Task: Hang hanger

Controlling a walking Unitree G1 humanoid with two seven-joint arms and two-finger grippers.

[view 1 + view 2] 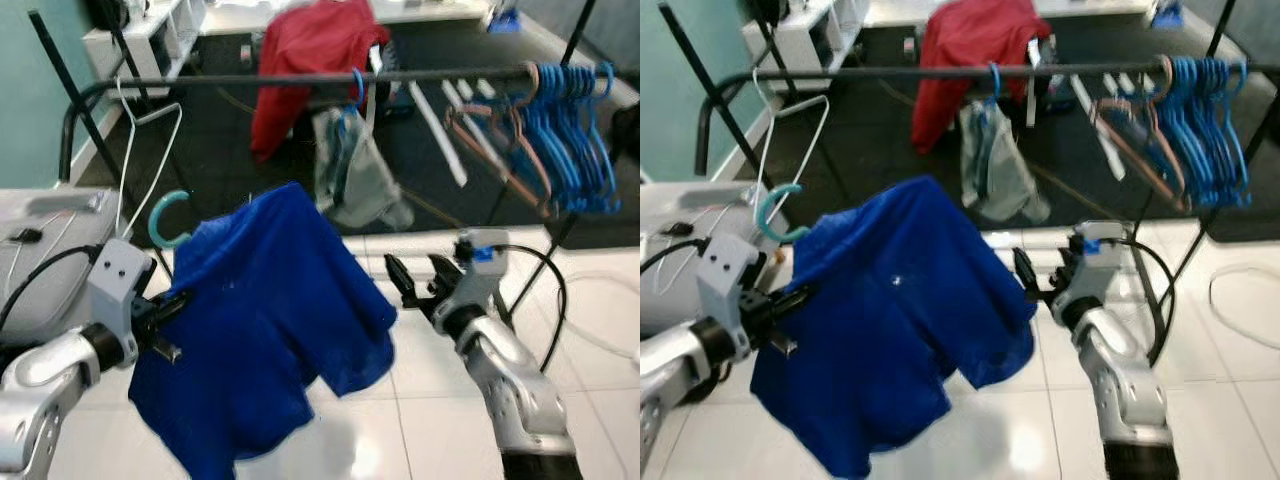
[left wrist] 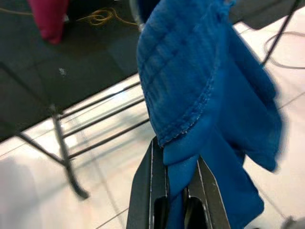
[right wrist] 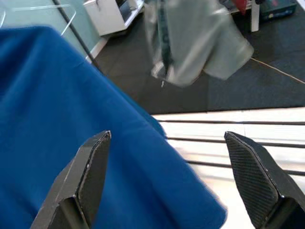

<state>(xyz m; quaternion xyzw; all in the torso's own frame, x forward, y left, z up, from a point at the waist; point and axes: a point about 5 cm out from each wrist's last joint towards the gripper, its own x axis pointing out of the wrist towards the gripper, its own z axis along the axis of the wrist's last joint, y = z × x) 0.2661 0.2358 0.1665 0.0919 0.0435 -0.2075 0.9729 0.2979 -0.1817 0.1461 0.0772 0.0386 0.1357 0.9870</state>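
The left claw is pinching the blue shirt, w/ blue cloth squeezed between its two black fingers. The shirt sits on a teal hanger; its hook sticks up just above the shirt's top, below the black rail and not on it. The right claw is spread wide, holding nothing, just beside the shirt's far edge. On the rail hang a grey top on a blue hanger, a white wire hanger & a bunch of blue hangers near the rail's right end. White tile floor below.
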